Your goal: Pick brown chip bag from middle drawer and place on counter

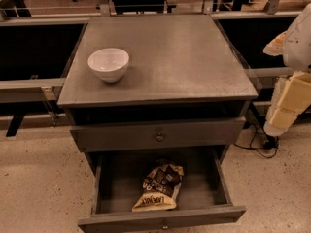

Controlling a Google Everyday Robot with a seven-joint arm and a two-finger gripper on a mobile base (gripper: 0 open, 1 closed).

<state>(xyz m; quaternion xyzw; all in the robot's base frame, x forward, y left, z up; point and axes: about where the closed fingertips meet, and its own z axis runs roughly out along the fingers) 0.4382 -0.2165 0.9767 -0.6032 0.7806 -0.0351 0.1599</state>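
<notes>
The brown chip bag (159,187) lies flat inside the open middle drawer (116,188), near its front and about centred, with its cream lettered band toward the drawer's front panel. The counter (184,57) is the grey cabinet top above it. My gripper (285,111) hangs at the far right edge of the camera view, beside the cabinet's right side above counter height. It is well apart from the bag and holds nothing that I can see.
A white bowl (108,63) stands on the counter's left front part. The upper drawer front with a round metal knob (159,136) juts out slightly above the open drawer. Cables (257,142) lie on the speckled floor at the right. A railing runs behind the cabinet.
</notes>
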